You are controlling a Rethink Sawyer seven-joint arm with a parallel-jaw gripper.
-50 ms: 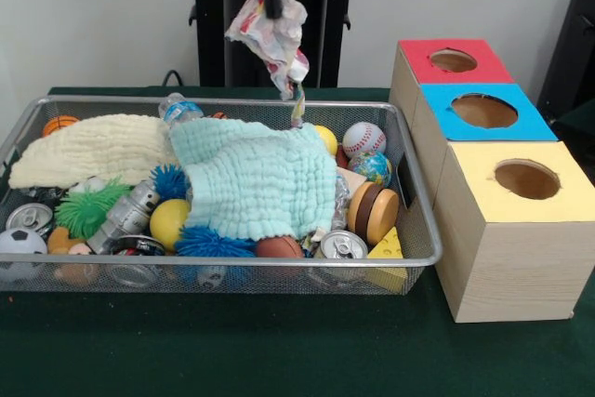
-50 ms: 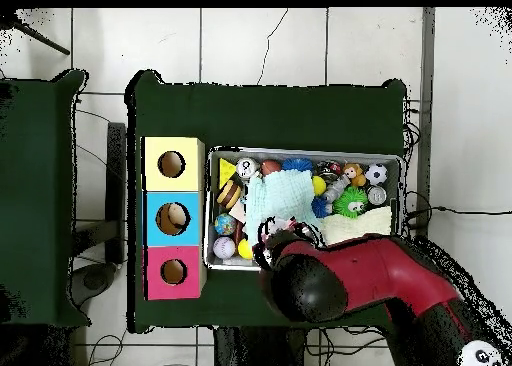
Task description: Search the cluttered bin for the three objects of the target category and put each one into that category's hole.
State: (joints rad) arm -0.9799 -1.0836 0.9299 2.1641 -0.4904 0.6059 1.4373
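- Gripper (image 1: 275,8): clamped on a crumpled wrapper (image 1: 270,36), raised above the wire bin (image 1: 420,220).
- Bin contents: mint washcloth (image 1: 253,183), baseball (image 1: 363,139), cans, balls.

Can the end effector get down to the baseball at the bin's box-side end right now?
Probably not yet: the end effector is shut on a crumpled wrapper held above the bin. The baseball itself lies uncovered, clear of the green cloth.
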